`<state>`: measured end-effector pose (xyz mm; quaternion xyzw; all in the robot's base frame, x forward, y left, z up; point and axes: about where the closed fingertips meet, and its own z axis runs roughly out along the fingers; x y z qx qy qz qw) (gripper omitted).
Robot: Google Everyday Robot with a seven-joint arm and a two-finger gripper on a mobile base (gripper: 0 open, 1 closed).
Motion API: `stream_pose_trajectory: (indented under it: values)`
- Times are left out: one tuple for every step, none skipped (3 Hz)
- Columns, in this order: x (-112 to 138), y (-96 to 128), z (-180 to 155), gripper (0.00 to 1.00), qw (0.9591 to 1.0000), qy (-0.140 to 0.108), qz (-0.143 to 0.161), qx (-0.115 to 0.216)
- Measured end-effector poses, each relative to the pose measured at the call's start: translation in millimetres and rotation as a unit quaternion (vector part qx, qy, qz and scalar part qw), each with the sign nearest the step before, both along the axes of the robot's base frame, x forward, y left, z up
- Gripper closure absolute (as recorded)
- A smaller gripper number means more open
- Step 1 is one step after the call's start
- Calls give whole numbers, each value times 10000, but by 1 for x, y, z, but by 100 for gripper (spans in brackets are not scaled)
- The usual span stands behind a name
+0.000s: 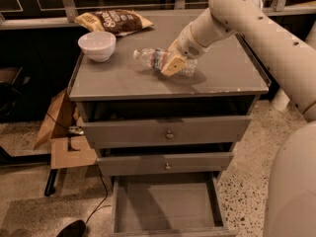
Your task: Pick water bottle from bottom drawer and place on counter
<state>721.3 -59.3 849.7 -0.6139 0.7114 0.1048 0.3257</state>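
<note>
The water bottle (149, 58) lies on its side on the counter (123, 83), white cap pointing left towards the bowl. My gripper (174, 63) is down at the bottle's middle, with the bottle's body passing behind its yellowish tip. The arm reaches in from the upper right. The bottom drawer (165, 206) is pulled out below, and its grey inside holds nothing that I can see.
A white bowl (97, 45) and a chip bag (113, 21) sit at the counter's back left. The two upper drawers (169, 135) are nearly shut. Cardboard (64, 142) and a cable lie on the floor to the left. My own body fills the right edge.
</note>
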Motion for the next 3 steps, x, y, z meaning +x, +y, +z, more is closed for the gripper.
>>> stream_pose_trajectory:
  values:
    - [0,0,0,12,10000,0,0,0]
    - [0,0,0,0,10000,0,0,0]
    - [0,0,0,0,10000,1,1,0]
